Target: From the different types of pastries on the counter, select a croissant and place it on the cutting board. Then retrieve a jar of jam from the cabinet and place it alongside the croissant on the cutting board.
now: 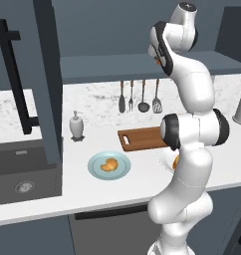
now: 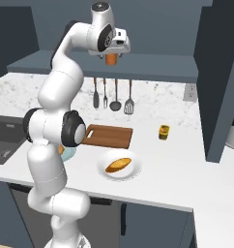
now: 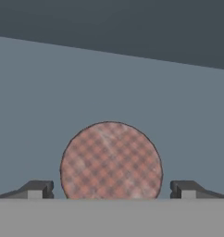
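The gripper [image 3: 111, 189] stands wide open up at the cabinet [image 2: 153, 65] shelf, its two dark fingertips [image 3: 39, 189] set well apart on either side of the jar of jam [image 3: 111, 159]. In the hand view the jar's round, checked reddish lid sits between the fingers with a gap to each, so nothing is clamped; the lid's lower edge is cut off. In the right base view only the orange body of the jar shows just under the hand, its top hidden by the gripper. In the left base view the arm covers nearly all of it, leaving a sliver of orange.

Well below the gripper on the counter [image 2: 186, 169], the cutting board [image 2: 111, 136] lies bare, one end hidden behind the arm's elbow. The croissant [image 1: 109, 165] rests on a light-blue plate [image 1: 96, 171] nearer the counter's front edge. The other of the pastries [image 2: 118, 165] lies on a white dish [image 2: 131, 172]; in the left base view it is mostly hidden by the arm.
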